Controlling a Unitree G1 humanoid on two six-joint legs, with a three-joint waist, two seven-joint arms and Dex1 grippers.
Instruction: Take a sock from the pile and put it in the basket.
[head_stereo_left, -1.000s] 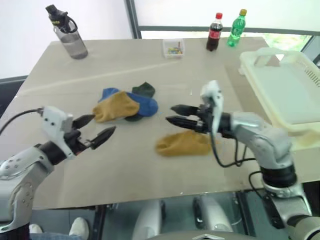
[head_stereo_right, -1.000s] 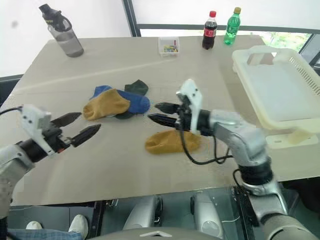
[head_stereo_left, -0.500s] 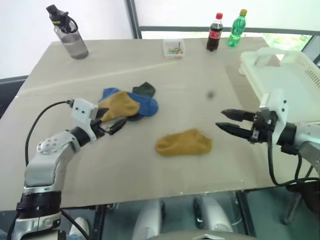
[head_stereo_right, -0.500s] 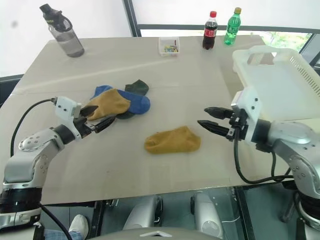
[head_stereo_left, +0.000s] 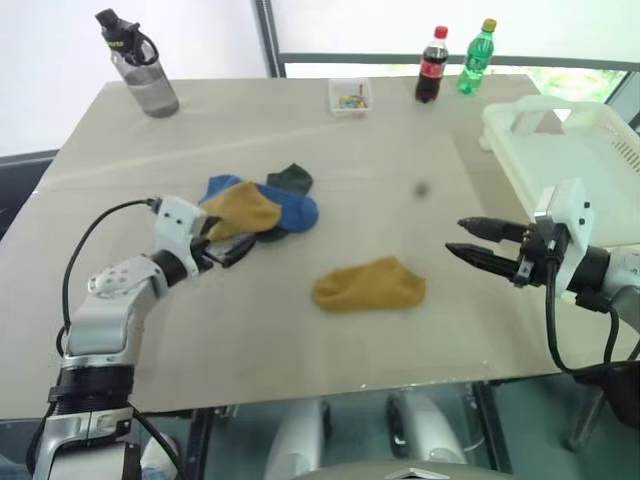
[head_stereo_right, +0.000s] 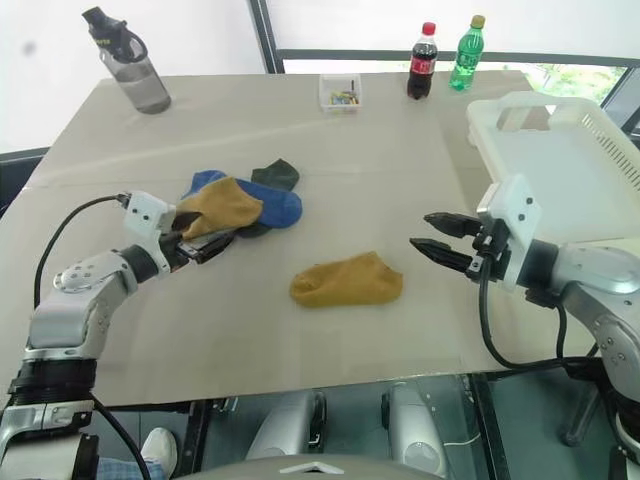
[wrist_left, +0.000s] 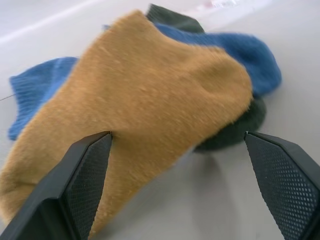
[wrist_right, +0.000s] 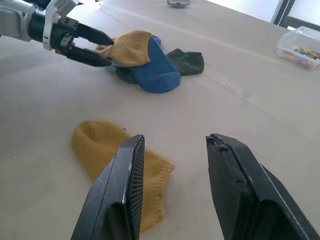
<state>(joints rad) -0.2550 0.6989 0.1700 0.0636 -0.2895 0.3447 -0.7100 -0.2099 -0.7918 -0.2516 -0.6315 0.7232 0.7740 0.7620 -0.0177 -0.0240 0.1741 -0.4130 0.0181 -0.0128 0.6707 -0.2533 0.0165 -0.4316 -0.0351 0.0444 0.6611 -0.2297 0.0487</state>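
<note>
The pile (head_stereo_right: 240, 205) sits mid-counter toward the left edge, and the left end effector (head_stereo_right: 200, 243) is spread wide around its mustard sock (wrist_left: 145, 115). Grab step; next it should pinch, then carry to the basket (head_stereo_right: 560, 175) at the right edge.

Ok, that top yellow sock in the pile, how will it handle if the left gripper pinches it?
Probably floppy: the yellow sock lies limp, draped over the blue sock. Its fuzzy knit should grip well between the open left gripper fingers. It looks light, but lifting may drag the socks beneath along.
</note>
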